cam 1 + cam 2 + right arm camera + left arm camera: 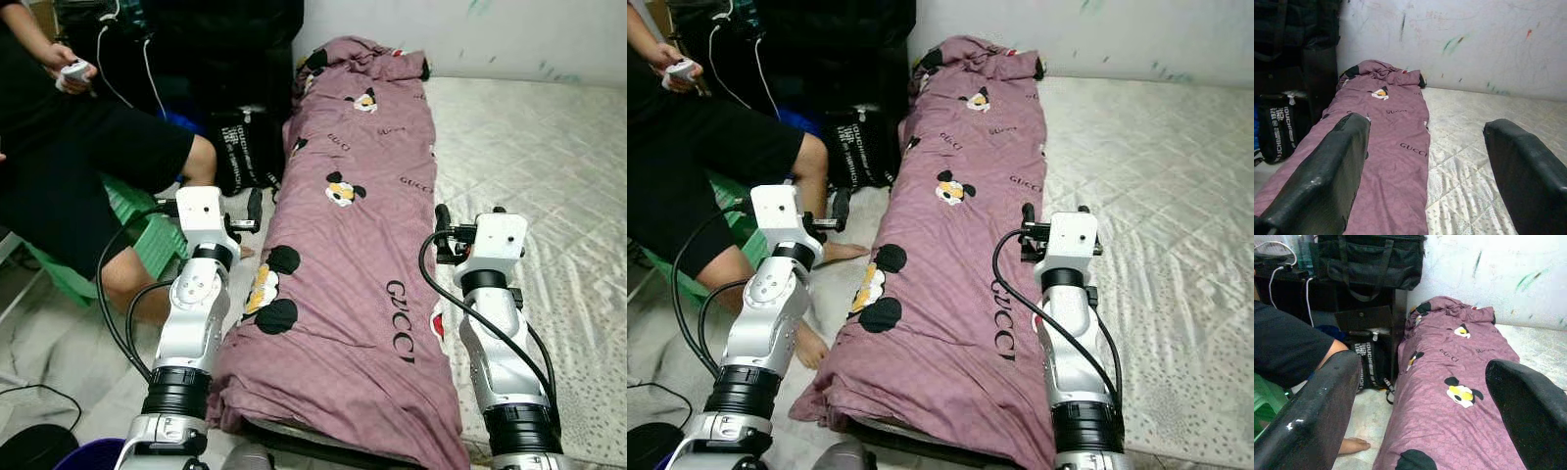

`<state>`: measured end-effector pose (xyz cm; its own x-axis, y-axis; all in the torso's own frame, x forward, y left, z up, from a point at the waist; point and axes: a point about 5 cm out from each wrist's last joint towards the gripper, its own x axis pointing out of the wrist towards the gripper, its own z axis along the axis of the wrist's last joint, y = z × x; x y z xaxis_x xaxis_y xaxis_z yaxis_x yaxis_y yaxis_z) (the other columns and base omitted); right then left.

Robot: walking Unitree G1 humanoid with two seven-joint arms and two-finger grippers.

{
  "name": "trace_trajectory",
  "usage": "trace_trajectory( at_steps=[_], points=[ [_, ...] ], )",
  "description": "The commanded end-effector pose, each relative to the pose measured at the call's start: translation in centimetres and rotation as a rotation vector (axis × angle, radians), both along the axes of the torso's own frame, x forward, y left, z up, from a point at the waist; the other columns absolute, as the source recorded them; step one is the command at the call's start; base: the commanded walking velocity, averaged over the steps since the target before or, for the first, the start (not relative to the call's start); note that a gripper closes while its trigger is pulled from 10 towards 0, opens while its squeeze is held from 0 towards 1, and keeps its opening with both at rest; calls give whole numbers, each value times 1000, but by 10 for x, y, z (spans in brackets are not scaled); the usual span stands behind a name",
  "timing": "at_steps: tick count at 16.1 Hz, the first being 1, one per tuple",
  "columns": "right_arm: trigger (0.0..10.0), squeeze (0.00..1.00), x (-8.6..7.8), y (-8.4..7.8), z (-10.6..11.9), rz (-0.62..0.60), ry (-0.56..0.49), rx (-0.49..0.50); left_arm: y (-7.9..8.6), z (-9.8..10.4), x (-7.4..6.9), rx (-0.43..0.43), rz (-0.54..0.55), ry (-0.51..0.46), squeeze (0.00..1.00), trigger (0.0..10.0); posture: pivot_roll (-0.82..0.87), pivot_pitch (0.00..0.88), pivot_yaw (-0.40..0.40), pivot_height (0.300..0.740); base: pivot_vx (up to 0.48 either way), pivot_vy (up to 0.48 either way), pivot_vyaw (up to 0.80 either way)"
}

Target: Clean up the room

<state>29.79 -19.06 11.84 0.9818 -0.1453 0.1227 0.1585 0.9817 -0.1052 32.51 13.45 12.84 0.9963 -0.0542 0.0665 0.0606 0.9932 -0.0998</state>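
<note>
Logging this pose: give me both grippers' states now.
Left gripper: open, holding nothing, above the left edge of the purple quilt.
Right gripper: open, holding nothing, above the quilt's right edge by the mattress.

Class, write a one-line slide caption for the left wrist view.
Open left gripper looks along a folded purple quilt toward a scribbled wall.

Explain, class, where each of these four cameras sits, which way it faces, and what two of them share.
Left eye: on the head, looking down at the purple quilt, both arms showing.
Right eye: beside it, same scene, the person seated at left.
Left wrist: along the open left gripper toward the black bag.
Right wrist: along the open right gripper toward the wall.
All four share the quilt.
</note>
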Motion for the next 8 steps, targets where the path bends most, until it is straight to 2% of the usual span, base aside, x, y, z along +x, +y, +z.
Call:
trace_trajectory(
  at_steps=[1,2,8],
  points=[
    [10000,0,2,1,-2,6,15,11,1,-3,1,5,5,24,0,10000,-71,0,59,740,0,0,0],
    [10000,0,2,1,-2,8,15,12,1,-3,1,4,5,24,0,10000,-71,0,59,740,0,0,-494],
    [10000,0,3,3,-1,19,14,11,0,-3,1,-4,5,26,0,10000,-71,0,57,740,0,0,0]
  ],
)
